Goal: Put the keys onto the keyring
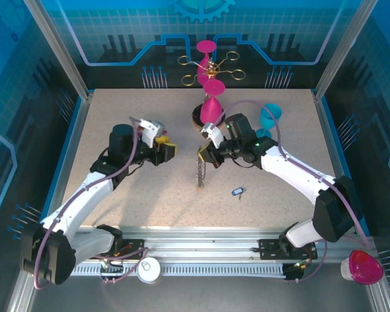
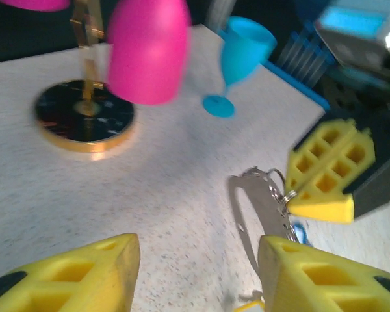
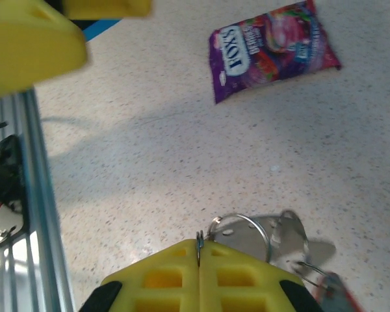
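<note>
Along the far edge of the worktop, near its middle, a gold stand carrying pink cups is set on a dark round base. A blue goblet stands just to its right. Both lie behind the grippers and apart from them. A purple snack packet is seen lying flat on the worktop in the right wrist view.

The keyring is held near the middle of the worktop by the right gripper. Its jaws are pressed shut on a thin ring, and the chain hangs below them. The left gripper is placed just to the left, facing it, with its jaws parted and nothing between them. In the left wrist view the keyring is seen just ahead of one finger; whether they touch cannot be told.

A blue key lies alone toward the near edge, right of the chain and apart from both grippers.

Bare surface is left along the left, right and near edges.
</note>
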Motion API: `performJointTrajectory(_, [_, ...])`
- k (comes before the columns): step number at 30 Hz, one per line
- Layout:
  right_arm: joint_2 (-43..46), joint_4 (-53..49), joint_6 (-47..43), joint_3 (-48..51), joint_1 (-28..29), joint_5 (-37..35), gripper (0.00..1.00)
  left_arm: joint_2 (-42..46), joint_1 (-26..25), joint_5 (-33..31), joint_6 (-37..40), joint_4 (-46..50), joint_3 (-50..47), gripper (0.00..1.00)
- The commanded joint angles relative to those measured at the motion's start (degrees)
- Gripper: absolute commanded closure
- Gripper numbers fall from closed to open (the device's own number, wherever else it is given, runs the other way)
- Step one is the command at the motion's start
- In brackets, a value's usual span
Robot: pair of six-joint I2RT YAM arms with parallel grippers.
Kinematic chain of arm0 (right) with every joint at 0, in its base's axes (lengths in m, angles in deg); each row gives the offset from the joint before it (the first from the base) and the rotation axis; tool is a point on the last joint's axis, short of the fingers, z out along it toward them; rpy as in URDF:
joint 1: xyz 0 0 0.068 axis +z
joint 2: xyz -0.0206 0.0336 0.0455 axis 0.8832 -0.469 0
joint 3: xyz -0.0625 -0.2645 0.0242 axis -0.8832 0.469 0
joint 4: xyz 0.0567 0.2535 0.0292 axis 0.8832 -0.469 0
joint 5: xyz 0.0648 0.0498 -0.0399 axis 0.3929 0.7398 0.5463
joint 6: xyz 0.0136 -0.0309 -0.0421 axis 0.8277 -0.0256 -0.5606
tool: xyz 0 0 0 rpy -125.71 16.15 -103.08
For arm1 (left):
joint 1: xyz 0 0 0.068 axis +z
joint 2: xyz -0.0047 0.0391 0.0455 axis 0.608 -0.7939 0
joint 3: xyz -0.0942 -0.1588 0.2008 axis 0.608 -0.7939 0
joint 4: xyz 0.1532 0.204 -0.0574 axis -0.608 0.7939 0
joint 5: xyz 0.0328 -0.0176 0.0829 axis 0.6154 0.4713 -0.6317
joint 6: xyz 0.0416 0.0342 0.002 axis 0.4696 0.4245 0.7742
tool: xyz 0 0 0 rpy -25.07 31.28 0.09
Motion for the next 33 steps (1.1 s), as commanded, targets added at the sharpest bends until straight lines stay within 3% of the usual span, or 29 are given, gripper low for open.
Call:
performJointTrajectory(1, [3.01, 6.16, -5.06, 2.89, -0.59, 8.27, 1.00, -2.35, -3.28, 11.10, 15.21, 6.77, 2.09, 0.57])
performJointTrajectory(4, [3.70, 8.68, -7.43, 4.72, -0.63, 10.32, 1.00, -2.72, -4.99, 13.22, 20.79, 6.38, 0.46, 0.61])
performJointTrajectory(14, [1.91, 16.67, -14.82, 8.60, -0.28, 15.41, 1.00, 2.64, -5.81, 14.60, 24.04, -4.40, -10.32, 0.72])
performJointTrajectory(19, [-0.66, 16.43, -19.01, 8.14, 0.76, 16.39, 1.00, 1.91, -6.43, 13.23, 24.01, -8.17, -12.43, 0.70])
performJointTrajectory(25, [-4.43, 9.33, -23.80, 5.05, 3.12, 14.02, 1.00, -0.66, -7.34, 10.38, 22.01, -14.88, -14.46, 0.70])
performJointTrajectory(33, [-6.54, 7.60, -26.57, 4.59, 4.01, 13.33, 1.00, -3.07, -8.10, 5.61, 23.35, -13.48, -14.10, 0.66])
